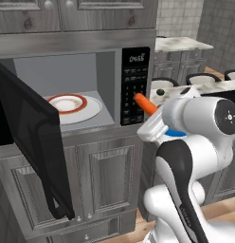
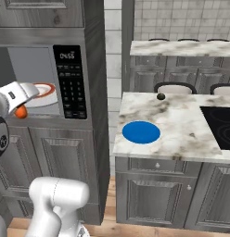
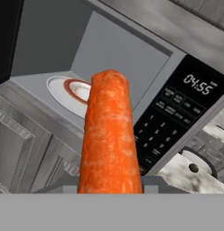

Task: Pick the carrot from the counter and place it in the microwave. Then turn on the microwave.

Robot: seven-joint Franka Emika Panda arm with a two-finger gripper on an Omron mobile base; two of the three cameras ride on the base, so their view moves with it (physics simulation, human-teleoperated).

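Note:
My gripper (image 1: 154, 118) is shut on the orange carrot (image 1: 145, 104), which sticks out from the hand toward the microwave (image 1: 91, 57). The carrot's tip hangs just in front of the black keypad panel (image 1: 135, 85), to the right of the open cavity. Seen from the hand, the carrot (image 3: 109, 135) rises up the middle between the fingertips. The microwave door (image 1: 29, 142) stands swung open at the left. Inside lies a white plate with a red ring (image 1: 74, 107). From the right base view, the hand (image 2: 19, 95) and carrot (image 2: 21, 112) hover before the cavity.
The marble counter (image 2: 182, 125) lies to the right of the microwave cabinet and bears a round blue plate (image 2: 141, 132), a small dark round object (image 2: 160, 96) and a black cooktop (image 2: 221, 122). Grey wood cabinets (image 1: 105, 175) sit below the microwave. Stools stand behind the counter.

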